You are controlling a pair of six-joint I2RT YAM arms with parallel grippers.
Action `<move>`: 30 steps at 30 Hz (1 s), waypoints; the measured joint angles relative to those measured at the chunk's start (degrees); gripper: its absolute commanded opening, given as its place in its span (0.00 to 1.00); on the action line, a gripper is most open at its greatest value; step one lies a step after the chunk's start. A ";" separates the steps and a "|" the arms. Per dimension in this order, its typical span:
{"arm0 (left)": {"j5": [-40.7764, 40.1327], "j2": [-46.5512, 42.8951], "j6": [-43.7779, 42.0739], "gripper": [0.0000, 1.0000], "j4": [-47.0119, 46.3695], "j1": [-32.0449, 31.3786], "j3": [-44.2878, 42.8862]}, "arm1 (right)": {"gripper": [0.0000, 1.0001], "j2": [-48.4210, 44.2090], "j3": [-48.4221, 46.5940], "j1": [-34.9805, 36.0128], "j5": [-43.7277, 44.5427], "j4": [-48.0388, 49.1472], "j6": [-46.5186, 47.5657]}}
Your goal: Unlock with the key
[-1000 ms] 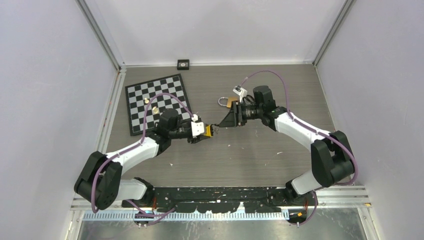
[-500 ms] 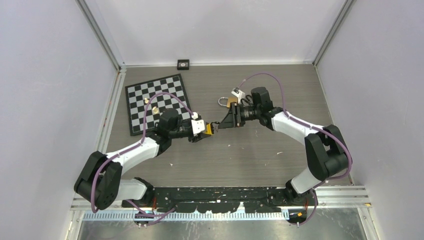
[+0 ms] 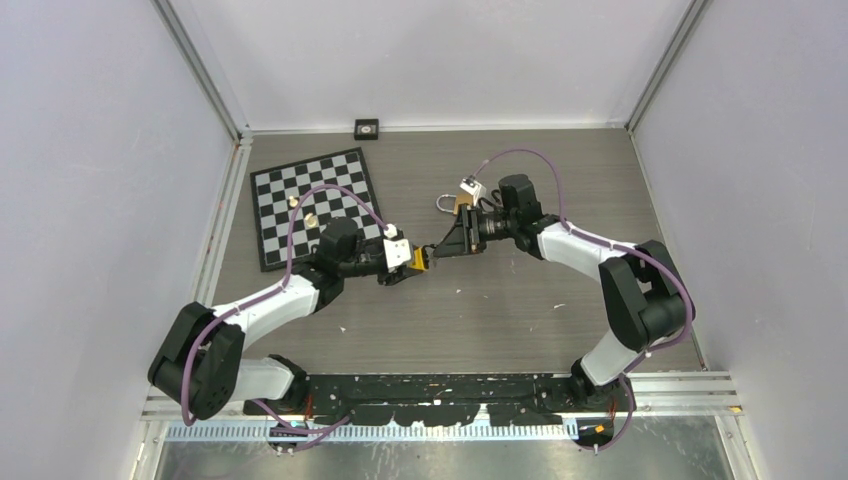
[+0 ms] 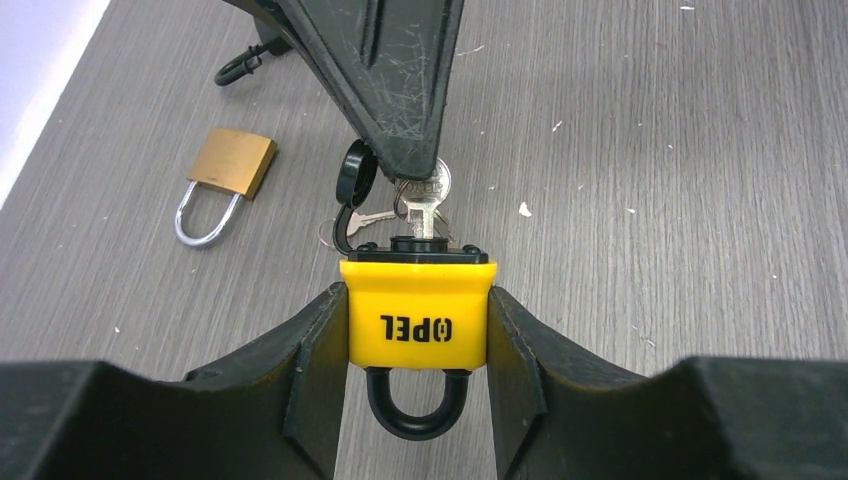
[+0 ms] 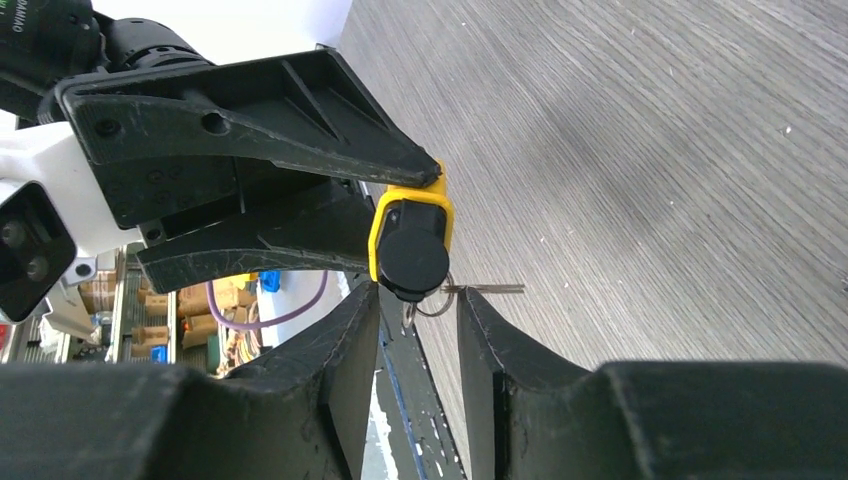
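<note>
At the left of the table [image 3: 500, 310] lay a chequered board [image 3: 315, 205] with two small round pieces [image 3: 293, 201] on it. From beside it the left arm reached toward the middle of the table. The left gripper [image 4: 417, 335] was closed firmly on a yellow padlock [image 4: 417, 312], one finger [image 4: 320, 380] flat against each side of the body; the black shackle pointed back toward the wrist and the keyhole end faced away, toward the other arm. The padlock sat near the middle of the table, between the two grippers; I could not tell how far it was off the wood. A black dust cap [image 4: 355, 170] was flipped aside at the keyhole end; a silver key [image 4: 427, 195] stood in the keyhole with only its head out, and a second key [image 4: 365, 215] hung on the same ring beside it. Meeting it from the right, the right gripper [image 5: 418, 300] had its fingers only narrowly parted, one on each side of the key's head, with a gap showing between fingers and key; it had hold of nothing that I could see. Just beyond, toward the far wall, a brass padlock [image 3: 455, 203] lay flat on the table, apart from both grippers; behind it the right arm bent away to the right.
</note>
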State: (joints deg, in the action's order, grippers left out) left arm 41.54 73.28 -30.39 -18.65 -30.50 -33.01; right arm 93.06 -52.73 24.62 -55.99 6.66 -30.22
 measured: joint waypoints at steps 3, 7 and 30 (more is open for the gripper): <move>-0.09 0.00 0.02 0.00 0.00 -0.13 0.00 | 0.37 0.39 -0.02 0.00 -0.57 1.53 -1.07; -0.46 0.00 0.02 0.00 0.02 -0.20 0.00 | 0.35 1.46 -0.02 0.00 -1.22 2.86 -2.16; -2.54 0.00 1.38 0.00 0.04 -0.20 0.00 | 0.22 2.62 -0.02 0.39 -2.45 3.56 -2.86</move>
State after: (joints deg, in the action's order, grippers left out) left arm 39.00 73.28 -29.02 -18.61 -30.70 -33.01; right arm 95.68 -52.75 25.02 -58.43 10.22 -33.08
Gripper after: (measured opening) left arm 0.472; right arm 0.250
